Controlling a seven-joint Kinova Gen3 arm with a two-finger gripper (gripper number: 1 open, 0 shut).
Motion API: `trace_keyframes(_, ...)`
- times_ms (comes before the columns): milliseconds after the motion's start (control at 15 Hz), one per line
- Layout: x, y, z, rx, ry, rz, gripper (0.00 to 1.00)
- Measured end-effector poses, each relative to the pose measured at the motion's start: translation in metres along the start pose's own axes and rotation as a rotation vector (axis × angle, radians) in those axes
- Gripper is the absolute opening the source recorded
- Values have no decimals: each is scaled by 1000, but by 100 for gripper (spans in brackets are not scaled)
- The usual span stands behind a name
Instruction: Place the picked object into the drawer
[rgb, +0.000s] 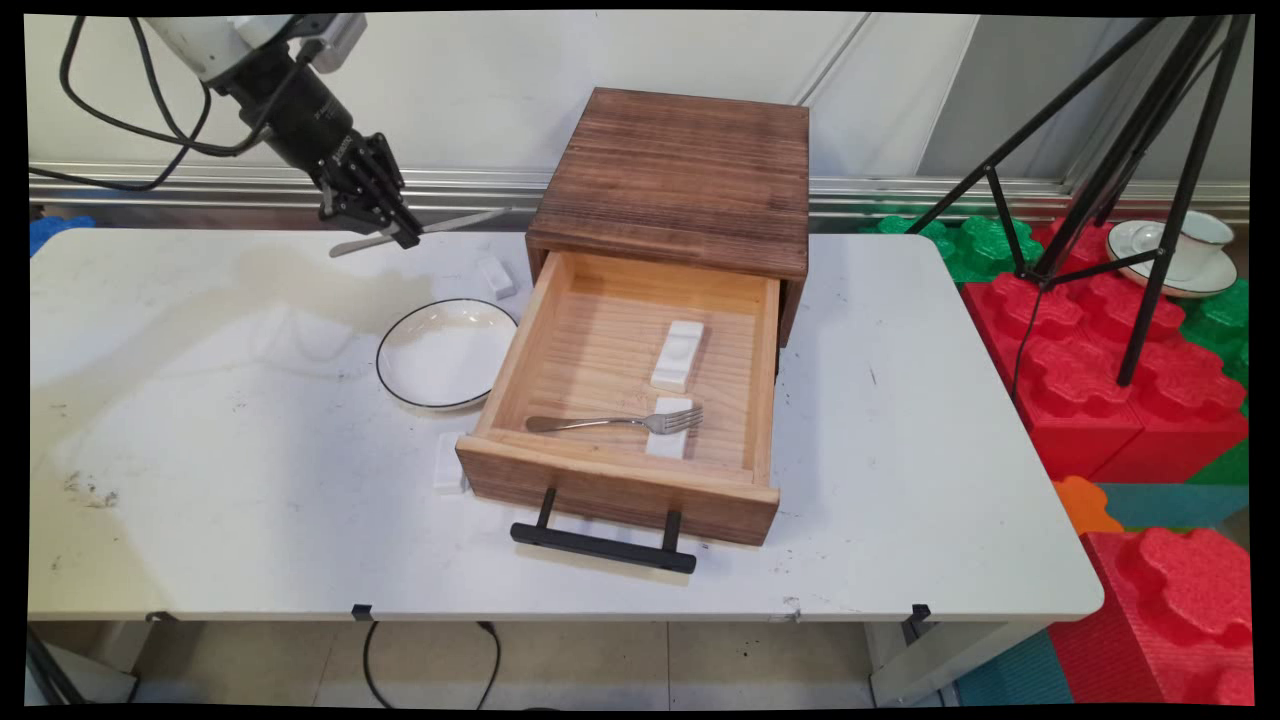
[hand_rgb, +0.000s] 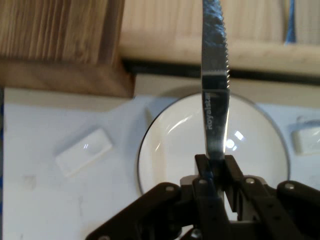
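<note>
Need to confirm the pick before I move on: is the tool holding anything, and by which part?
Yes. The black two-finger tool is shut on a silver serrated table knife, gripped by the handle, near where the blade begins, above the white bowl.

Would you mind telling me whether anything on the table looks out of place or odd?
A faint yellowish stain marks the table's far left. The drawer stands open with a fork inside, propped on a white rest.

Black-rimmed white bowl (rgb: 445, 354), brown wood-grained drawer box (rgb: 672, 180).
</note>
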Motion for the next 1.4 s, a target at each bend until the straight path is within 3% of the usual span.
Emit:
trace_keyframes(667, 65, 40, 4, -38, 106, 34, 0)
trace_keyframes(1400, 137, 68, 61, -19, 119, 67, 0)
